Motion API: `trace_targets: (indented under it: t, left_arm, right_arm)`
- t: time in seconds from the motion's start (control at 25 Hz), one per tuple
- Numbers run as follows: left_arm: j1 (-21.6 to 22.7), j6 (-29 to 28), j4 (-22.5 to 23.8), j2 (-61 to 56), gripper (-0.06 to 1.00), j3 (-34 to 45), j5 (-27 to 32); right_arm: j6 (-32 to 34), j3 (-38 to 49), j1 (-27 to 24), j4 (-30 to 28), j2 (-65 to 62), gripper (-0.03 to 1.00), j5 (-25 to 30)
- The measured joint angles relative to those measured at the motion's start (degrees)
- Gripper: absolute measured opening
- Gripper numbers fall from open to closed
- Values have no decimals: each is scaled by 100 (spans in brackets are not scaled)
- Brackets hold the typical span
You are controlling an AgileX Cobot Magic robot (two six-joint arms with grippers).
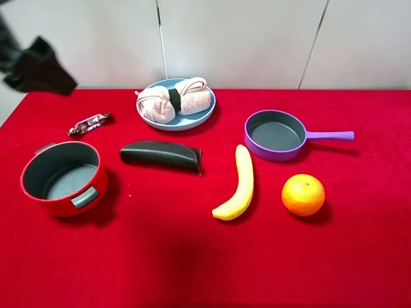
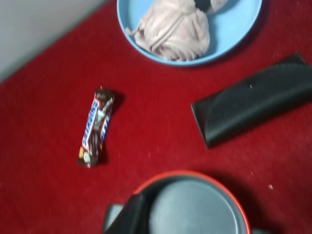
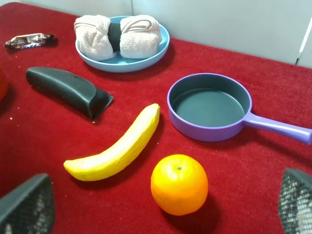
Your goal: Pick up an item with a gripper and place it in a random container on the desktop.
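Nearest the overhead camera, bare red worktop (image 1: pixel 192 269) fills the front of the scene. Just beyond it, an orange (image 1: pixel 303 194) sits toward the right, with a yellow banana (image 1: pixel 238 185) lying beside it, well apart from a red pot (image 1: pixel 62 178) at the left edge. A black curved oblong object (image 1: pixel 160 155) lies between the pot and the banana. Farther back on the right stands a purple pan (image 1: pixel 275 134), its handle pointing to the right. A wrapped candy bar (image 1: pixel 89 122) lies behind the pot.

At the back centre, the pale pink rolled towel (image 1: pixel 174 99), cinched at its middle by a black band, rests inside the shallow light-blue plate (image 1: pixel 192 120). Nothing grips it.

The left arm (image 1: pixel 35 64) shows only as a dark blurred shape in the far left corner, raised above the worktop and well away from the plate. Its wrist view looks down on the candy bar, the pot and part of the plate, but whether the left tool is apart or together cannot be told.

The right tool (image 3: pixel 161 207) has its two dark textured fingers (image 3: pixel 27 202) spread wide apart, empty, hanging over the orange and banana with the pan and plate farther off.
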Motion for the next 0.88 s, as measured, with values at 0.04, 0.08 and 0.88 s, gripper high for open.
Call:
trace_targets:
  t: [0.04,0.08,0.88]
  left_arm:
    - [0,-45,0,-155,99,81,96]
    - [0,-101,0,-371,99,183,199]
    - [0,-732,-547,-3641,99,2395,1463]
  right_arm:
    - [0,0,0,0,0,69,0]
    - [0,0,0,0,0,69,0]
    - [0,0,0,0,0,69,0]
